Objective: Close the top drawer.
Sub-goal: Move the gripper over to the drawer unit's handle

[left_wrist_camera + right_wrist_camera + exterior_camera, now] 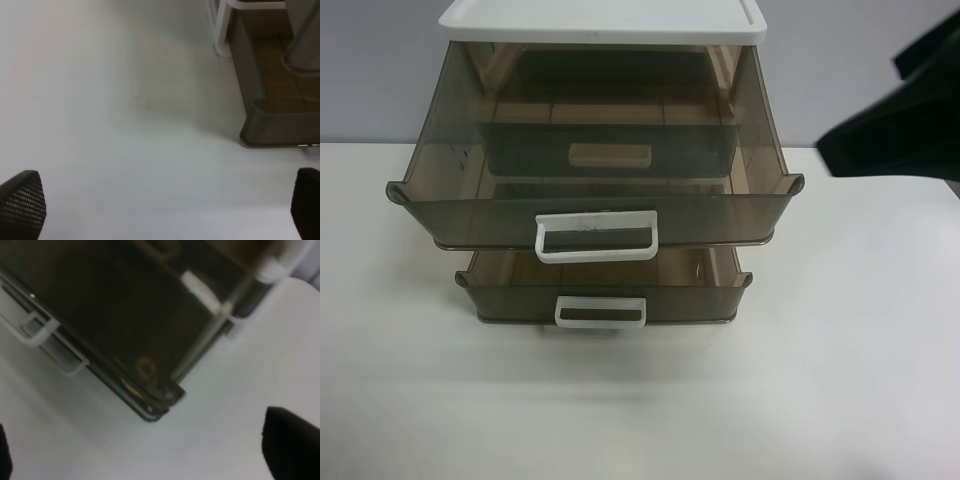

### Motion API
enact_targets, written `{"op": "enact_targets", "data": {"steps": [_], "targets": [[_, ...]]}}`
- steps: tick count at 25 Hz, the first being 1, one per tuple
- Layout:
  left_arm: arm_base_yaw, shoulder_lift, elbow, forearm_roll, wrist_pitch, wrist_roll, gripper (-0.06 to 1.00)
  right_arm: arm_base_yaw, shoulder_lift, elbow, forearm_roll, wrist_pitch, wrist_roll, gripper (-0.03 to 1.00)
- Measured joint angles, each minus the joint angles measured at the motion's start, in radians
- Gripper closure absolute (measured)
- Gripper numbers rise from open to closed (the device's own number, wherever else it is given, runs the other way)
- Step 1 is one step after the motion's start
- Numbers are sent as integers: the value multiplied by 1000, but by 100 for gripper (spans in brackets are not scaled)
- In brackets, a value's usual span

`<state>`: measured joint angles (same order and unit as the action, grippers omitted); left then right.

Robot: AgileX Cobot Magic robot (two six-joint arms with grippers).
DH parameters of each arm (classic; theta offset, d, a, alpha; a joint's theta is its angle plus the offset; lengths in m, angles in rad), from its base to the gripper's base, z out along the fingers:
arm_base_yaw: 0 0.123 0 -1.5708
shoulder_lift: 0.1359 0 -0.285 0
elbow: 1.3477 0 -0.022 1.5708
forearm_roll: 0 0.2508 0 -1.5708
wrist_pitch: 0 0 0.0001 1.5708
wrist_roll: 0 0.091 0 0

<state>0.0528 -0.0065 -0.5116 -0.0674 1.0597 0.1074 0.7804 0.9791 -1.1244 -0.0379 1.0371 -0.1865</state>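
Observation:
The top drawer (460, 212) is smoky brown see-through plastic and stands pulled far out from under the white lid (600, 20). Its white loop handle (597, 236) carries faint dark marks. The black arm (895, 125) at the exterior high view's right hangs above the table, apart from the drawer's right side; its gripper shows there. In the right wrist view the right gripper (150, 460) is open and empty, with a drawer front corner (152, 405) ahead of it. In the left wrist view the left gripper (165, 210) is open and empty over bare table.
A second like drawer (510, 300) with a clean white handle (601, 312) is pulled out a little below the top one. The unit stands on a white table (820, 380). The left wrist view shows a drawer corner (280, 125) and a white frame leg (220, 30).

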Motion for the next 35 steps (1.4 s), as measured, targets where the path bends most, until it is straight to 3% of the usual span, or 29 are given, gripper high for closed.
{"op": "enact_targets", "data": {"steps": [5, 15, 26, 35], "targets": [[0, 0, 0, 0, 0, 0, -5, 284, 231, -142, -152, 28, 74, -2], [0, 0, 0, 0, 0, 0, -5, 547, 540, -247, -177, 68, 115, -2], [0, 0, 0, 1, 0, 0, -5, 582, 759, -248, -205, 93, 179, -2], [0, 0, 0, 0, 0, 0, -5, 585, 791, -248, -367, 99, 263, -2]]}}
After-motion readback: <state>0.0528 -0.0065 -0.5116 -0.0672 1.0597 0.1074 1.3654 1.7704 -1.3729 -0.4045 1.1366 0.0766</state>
